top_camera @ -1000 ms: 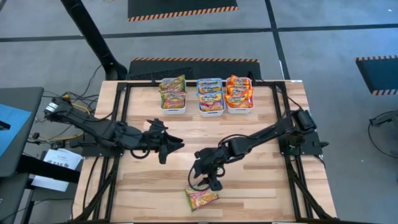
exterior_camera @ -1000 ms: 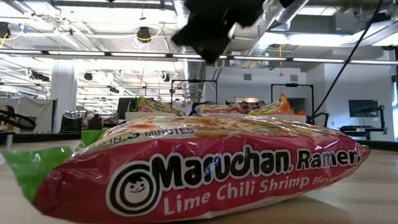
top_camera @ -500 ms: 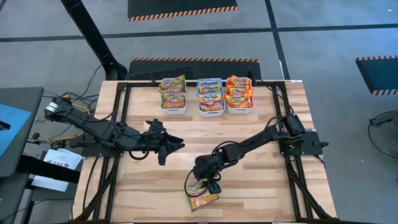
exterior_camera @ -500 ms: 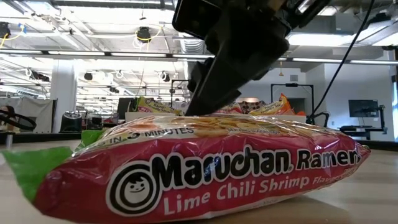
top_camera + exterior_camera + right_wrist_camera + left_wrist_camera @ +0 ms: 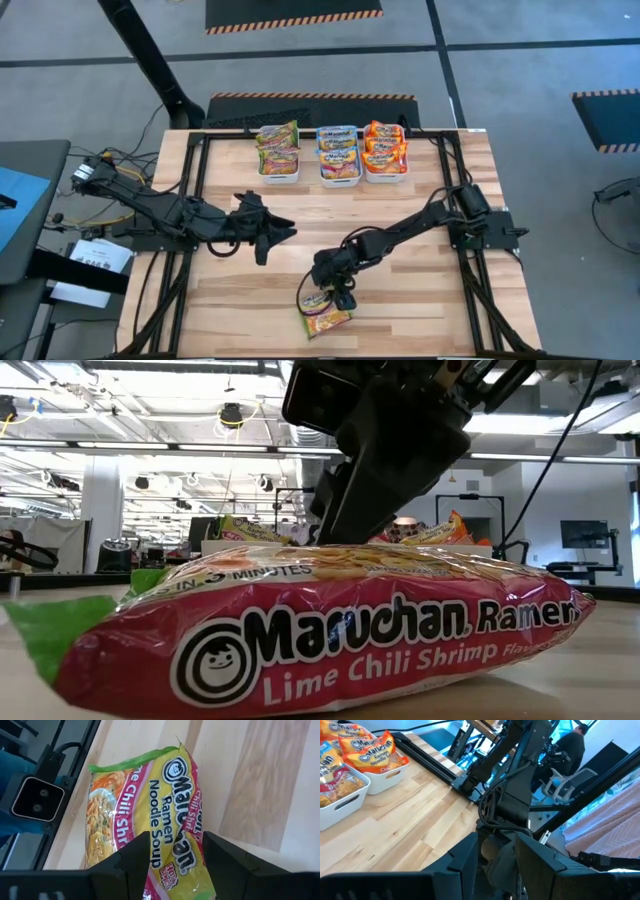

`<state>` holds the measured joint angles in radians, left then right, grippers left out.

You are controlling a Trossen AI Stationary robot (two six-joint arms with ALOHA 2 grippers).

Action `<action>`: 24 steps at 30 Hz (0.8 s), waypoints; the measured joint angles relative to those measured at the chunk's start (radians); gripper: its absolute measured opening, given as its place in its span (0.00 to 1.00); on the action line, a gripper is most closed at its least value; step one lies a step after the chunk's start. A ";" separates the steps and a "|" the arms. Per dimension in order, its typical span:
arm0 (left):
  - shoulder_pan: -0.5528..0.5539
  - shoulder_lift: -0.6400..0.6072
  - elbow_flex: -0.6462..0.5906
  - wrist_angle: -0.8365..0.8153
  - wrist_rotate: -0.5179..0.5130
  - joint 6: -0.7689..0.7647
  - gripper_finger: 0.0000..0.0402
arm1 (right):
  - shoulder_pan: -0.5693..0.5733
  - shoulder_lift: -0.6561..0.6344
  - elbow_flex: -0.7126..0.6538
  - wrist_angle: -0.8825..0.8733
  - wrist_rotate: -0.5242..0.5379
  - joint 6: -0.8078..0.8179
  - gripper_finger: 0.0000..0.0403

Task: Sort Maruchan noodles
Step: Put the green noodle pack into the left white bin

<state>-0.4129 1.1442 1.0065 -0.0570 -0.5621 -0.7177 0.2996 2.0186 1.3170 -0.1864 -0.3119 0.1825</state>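
High view, item one: a flat green-edged plastic Maruchan ramen packet (image 5: 324, 319) with a yellowish-pink centre lies alone at the near edge of the pale wooden slatted tabletop (image 5: 420, 300), well apart from the rest of the stock. Its label reads Lime Chili Shrimp in the low view, so it probably belongs with the other green packets.

Item two: right gripper (image 5: 330, 297), directly above the packet's far end. The right wrist view shows its two dark fingers (image 5: 134, 857) spread apart with only part of the packet's width between them, nothing clamped yet; the placement suits a pinch across the wrapper.

Item three: three white rectangular plastic bins (image 5: 339, 180) in a row at the far edge, holding green-edged packets (image 5: 278, 145), blue-edged packets (image 5: 339, 148) and orange-edged packets (image 5: 385, 146) respectively, one colour per bin.

Item four: left gripper (image 5: 278, 237), waiting over the tabletop's left-centre, away from the packet; its fingers are partly open.

Not legible: whether the right fingertips touch the wrapper, since the low view hides them behind the packet's bulge. The count of packets in each bin is unclear, as they overlap. The packet's near end is cut off in the right wrist view.
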 joint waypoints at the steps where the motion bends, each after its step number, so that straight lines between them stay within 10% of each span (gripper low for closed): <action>1: 0.000 0.000 0.000 0.000 -0.002 0.000 0.29 | 0.000 0.000 0.000 -0.004 0.000 0.000 0.51; 24: 0.000 0.001 0.000 -0.004 -0.003 -0.002 0.29 | 0.022 0.066 -0.018 -0.002 0.019 0.109 0.51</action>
<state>-0.4129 1.1450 1.0065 -0.0608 -0.5652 -0.7197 0.3221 2.0841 1.2995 -0.1886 -0.2930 0.2919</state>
